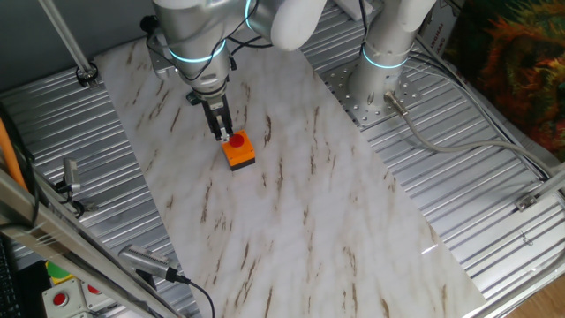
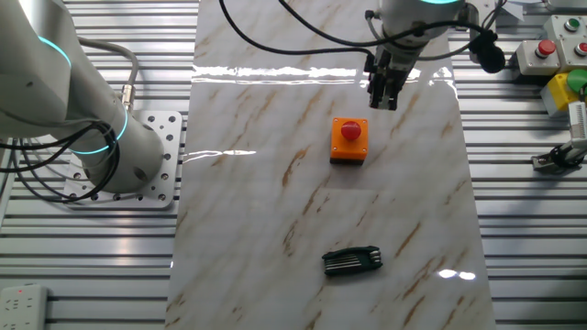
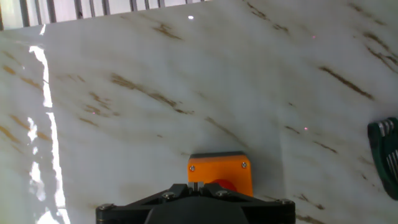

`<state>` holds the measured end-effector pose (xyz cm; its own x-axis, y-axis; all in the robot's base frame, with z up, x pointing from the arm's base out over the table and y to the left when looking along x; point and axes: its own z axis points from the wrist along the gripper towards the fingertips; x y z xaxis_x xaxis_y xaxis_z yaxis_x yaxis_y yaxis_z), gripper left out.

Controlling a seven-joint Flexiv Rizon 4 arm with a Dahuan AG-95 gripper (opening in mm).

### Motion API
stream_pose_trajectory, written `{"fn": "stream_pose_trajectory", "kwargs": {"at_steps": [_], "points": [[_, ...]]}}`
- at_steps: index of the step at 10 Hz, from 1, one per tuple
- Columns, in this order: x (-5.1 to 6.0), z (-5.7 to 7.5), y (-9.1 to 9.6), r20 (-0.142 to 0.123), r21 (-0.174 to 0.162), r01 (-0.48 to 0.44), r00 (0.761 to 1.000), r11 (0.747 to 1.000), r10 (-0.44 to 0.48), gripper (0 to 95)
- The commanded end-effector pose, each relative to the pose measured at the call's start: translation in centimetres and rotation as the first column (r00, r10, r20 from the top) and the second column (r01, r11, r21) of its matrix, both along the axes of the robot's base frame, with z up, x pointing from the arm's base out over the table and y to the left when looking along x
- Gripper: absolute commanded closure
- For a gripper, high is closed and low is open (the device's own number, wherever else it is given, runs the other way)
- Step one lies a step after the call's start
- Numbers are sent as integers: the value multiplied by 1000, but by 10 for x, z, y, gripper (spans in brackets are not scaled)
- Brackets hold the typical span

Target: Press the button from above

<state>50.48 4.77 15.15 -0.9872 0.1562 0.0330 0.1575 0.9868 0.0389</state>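
The button is a small round red cap [image 1: 237, 139] on a square orange box [image 1: 239, 153], standing on the marble sheet [image 1: 300, 221]. It shows in the other fixed view [image 2: 350, 131] and at the bottom of the hand view [image 3: 221, 168], where the fingers partly hide the cap. My gripper [image 1: 222, 132] hangs above the sheet just beside the box, its tip near the red cap but off to one side [image 2: 382, 99]. In the hand view the two fingertips [image 3: 198, 186] meet with only a thin seam, holding nothing.
A black folding tool [image 2: 351, 261] lies on the sheet in front of the button, at the right edge of the hand view [image 3: 385, 152]. A pale grey panel with a red button [image 2: 545, 51] and a yellow box [image 2: 561, 90] sit beside the sheet. The arm's base [image 2: 119, 156] stands on ribbed metal.
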Motion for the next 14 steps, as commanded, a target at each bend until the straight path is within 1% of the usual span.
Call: {"fn": "stream_pose_trajectory", "kwargs": {"at_steps": [1,6,8,10,12,13,14], "points": [[0,0,0,-2,-5,7,1000,1000,-7,950],[0,0,0,5,3,25,1000,1000,-25,950],[0,0,0,8,0,29,1000,1000,-29,950],[0,0,0,6,-2,30,1000,1000,-30,950],[0,0,0,15,-1,30,999,1000,-30,950],[0,0,0,11,5,18,1000,1000,-18,950],[0,0,0,10,22,-14,1000,1000,14,950]]}}
